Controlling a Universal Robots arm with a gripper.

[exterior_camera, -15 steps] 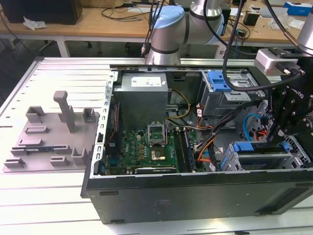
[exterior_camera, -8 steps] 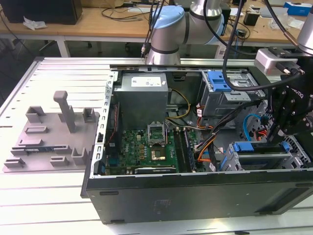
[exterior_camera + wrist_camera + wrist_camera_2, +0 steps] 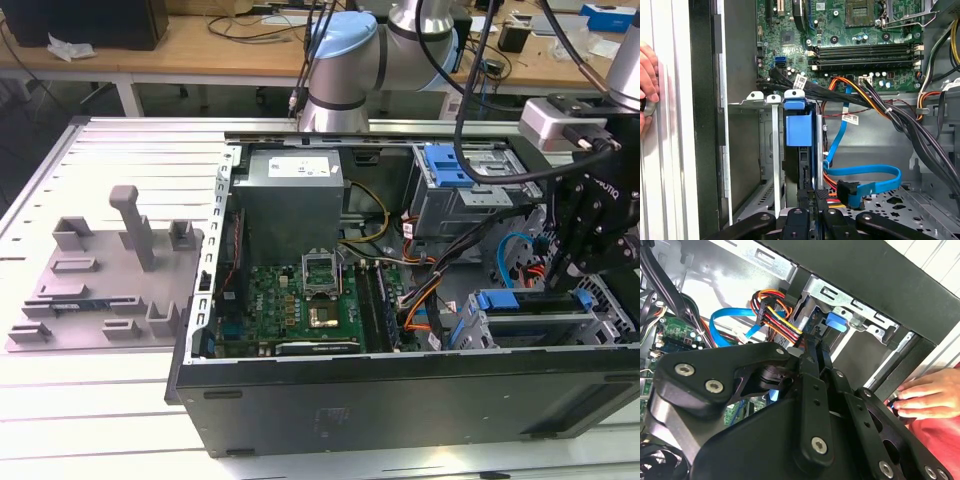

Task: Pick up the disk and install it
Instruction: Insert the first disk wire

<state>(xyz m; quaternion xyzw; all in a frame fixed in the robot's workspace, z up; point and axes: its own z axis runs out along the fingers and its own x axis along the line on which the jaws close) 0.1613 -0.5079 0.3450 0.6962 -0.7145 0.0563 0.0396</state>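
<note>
The disk (image 3: 512,300) stands on edge in a slot of the metal drive cage (image 3: 545,330), at the near corner of the open computer case on the exterior view's right. Its blue frame (image 3: 799,127) fills the slot between the cage's silver rails, and a blue corner (image 3: 837,322) of it sticks out past the cage. My black gripper (image 3: 562,268) hangs just above the cage. In both wrist views its two fingers lie close together, tips (image 3: 813,192) (image 3: 816,342) pointing at the disk's edge with nothing seen between them.
A person's hand (image 3: 646,85) (image 3: 925,395) rests on the table just outside the case wall. Blue data cables (image 3: 865,182) and orange-red power wires (image 3: 780,320) lie beside the cage. The grey power supply (image 3: 290,195), motherboard (image 3: 310,300) and a grey fixture plate (image 3: 110,280) lie toward the exterior view's left.
</note>
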